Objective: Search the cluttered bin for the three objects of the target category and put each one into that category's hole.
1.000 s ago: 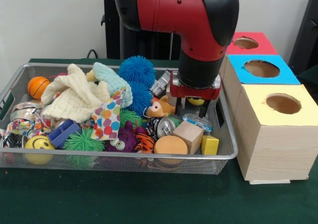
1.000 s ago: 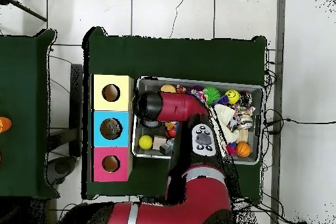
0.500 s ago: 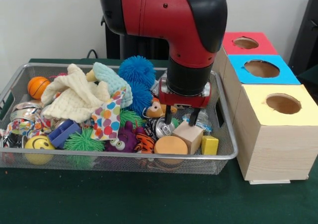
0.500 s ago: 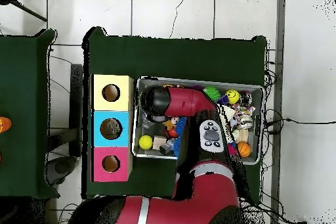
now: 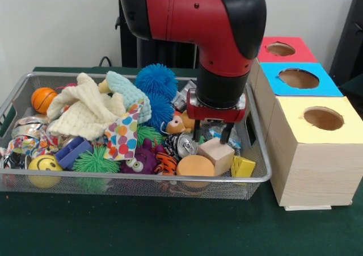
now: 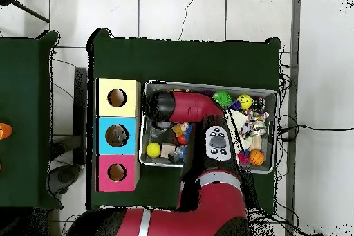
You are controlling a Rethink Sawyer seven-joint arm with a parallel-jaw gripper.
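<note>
The open gripper is moving over the bin, not closing on the wooden block (image 5: pixel 216 154), so any grasp of it should be squared before any lift: the block sits tilted at the bin's front right, leaning on the orange disc (image 5: pixel 194 167) and just beside the yellow block (image 5: pixel 242 166), and a skewed pinch could twist it out or drag a neighbour along. Advice: seat both fingers low on opposite flat faces, clamp, then rise straight up clear of the wire rim before swinging toward the boxes.

Hand (image 5: pixel 211 134): two dark fingers point straight down, one at the block's left edge next to the crushed can (image 5: pixel 185 144), the other at its right top edge. They appear spread to either side of the block rather than clamped; contact cannot be confirmed.

Arm: the red forearm comes in level from the left, bends at the elbow and drops vertically into the wire bin (image 5: pixel 17 91). In the overhead view it covers the box-side end of the bin.

Destination: red, blue and yellow boxes stand in a row touching the bin's right side; the yellow box (image 5: pixel 313 154) is nearest the block. Which hole fits is a judgement I cannot settle.
</note>
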